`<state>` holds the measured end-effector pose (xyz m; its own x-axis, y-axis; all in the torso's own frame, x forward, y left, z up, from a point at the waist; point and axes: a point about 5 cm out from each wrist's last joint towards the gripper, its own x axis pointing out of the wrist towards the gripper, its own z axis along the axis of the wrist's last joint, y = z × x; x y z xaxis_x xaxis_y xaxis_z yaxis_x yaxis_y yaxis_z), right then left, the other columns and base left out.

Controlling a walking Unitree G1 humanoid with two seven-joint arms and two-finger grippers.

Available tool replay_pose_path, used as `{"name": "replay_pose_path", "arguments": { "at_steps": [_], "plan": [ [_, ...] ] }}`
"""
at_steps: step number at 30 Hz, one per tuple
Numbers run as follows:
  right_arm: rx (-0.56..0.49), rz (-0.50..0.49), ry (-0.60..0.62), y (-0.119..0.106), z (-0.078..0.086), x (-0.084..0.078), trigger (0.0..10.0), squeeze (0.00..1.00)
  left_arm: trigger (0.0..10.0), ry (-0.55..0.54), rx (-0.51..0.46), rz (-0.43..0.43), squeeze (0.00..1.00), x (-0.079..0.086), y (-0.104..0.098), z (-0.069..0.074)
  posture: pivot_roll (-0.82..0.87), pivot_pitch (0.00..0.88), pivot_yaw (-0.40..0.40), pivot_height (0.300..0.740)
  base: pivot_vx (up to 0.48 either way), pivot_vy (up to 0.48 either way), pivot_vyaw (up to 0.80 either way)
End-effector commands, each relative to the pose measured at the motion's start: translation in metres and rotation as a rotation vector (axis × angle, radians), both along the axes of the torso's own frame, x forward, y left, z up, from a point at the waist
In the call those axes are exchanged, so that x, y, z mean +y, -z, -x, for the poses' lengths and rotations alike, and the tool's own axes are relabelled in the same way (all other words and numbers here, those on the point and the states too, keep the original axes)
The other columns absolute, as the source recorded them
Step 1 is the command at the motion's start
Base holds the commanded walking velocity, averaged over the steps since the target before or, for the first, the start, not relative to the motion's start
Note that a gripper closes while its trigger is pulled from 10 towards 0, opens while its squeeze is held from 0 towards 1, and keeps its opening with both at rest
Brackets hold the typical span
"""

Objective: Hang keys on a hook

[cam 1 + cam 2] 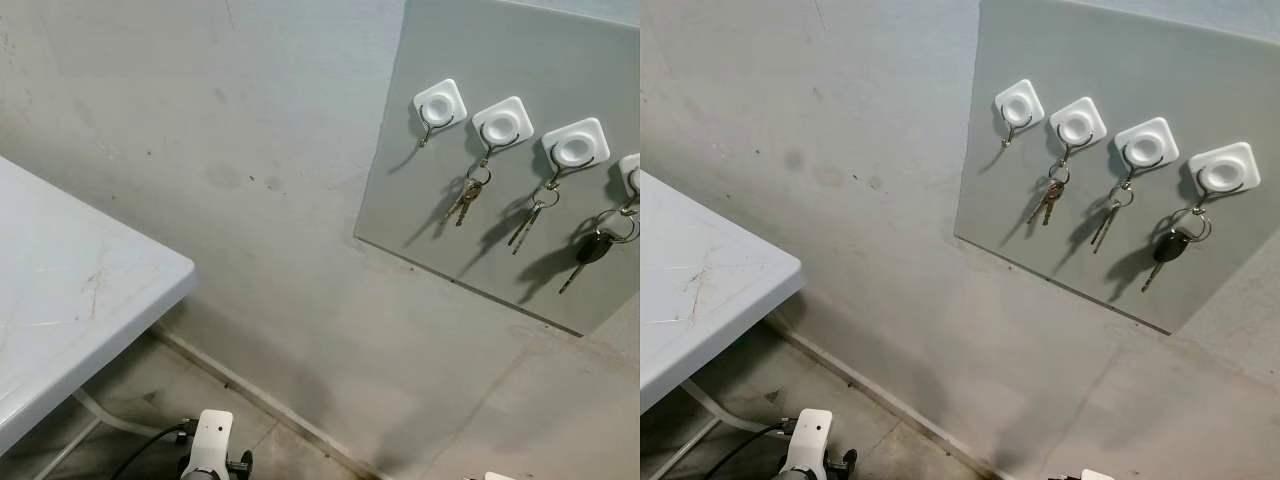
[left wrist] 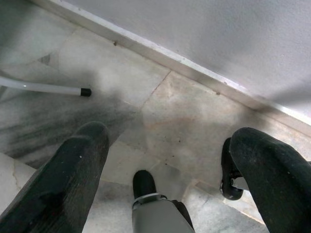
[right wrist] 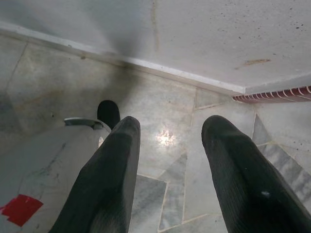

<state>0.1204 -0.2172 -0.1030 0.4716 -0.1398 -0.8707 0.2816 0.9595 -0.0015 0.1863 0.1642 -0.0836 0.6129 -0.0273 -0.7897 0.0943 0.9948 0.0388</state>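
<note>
A grey rectangular board (image 1: 1120, 130) is fixed to a pale, scuffed wall (image 1: 840, 150). On it sit four white square adhesive hooks with thin wire loops. The leftmost hook (image 1: 1018, 106) is bare. The second hook (image 1: 1077, 124) carries a small bunch of brass and silver keys (image 1: 1047, 203). The third hook (image 1: 1145, 146) holds a pair of slim silver keys (image 1: 1106, 222). The fourth hook (image 1: 1224, 169) holds a black-headed car key on a steel ring (image 1: 1170, 247). Every bunch hangs from its ring, resting against the board.

To the left, the corner of a white plastic tabletop (image 1: 710, 290) juts in, with nothing visible on it. Below lies a marble-tiled floor (image 2: 184, 126) meeting a pale skirting strip.

Both arms hang low. The left tool (image 2: 165, 160) points at the floor, its two black fingers spread apart and holding nothing. The right tool (image 3: 167, 160) does the same: fingers parted, nothing between them.

Judging by the scene, the hanging looks finished or nearly so, with one hook spare. Keys like these are light, stiff and loose-jointed; they swing and jingle. The metal ring is the sensible place to pinch, since the blades are thin and slippery.
</note>
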Motion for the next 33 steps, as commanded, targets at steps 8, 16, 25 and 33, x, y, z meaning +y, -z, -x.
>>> {"name": "replay_pose_path", "arguments": {
  "at_steps": [8,16,25,33],
  "plan": [
    [0.008,0.014,-0.054,0.0003,0.0002,0.0016,10.0,0.00,10.0,0.018,-0.002,-0.013,0.00,0.0004,-0.0004,-0.0008,0.00,0.000,-0.067,0.740,0.000,0.000,-0.01],
    [0.018,0.021,-0.078,0.0014,0.0034,0.0026,10.0,0.00,10.0,0.024,0.000,-0.017,0.00,0.0010,-0.0004,-0.0006,0.00,0.000,-0.070,0.740,0.000,0.000,0.80],
    [0.022,0.018,-0.087,0.0019,0.0047,0.0037,10.0,0.00,10.0,0.020,0.008,-0.022,0.00,0.0034,0.0005,0.0013,0.00,0.000,-0.070,0.740,0.000,0.000,0.80],
    [0.019,0.017,-0.086,0.0016,0.0031,0.0046,10.0,0.00,10.0,0.017,0.006,-0.020,0.00,0.0039,0.0002,0.0008,0.01,0.000,-0.073,0.740,0.000,0.000,0.80]
  ]
}}
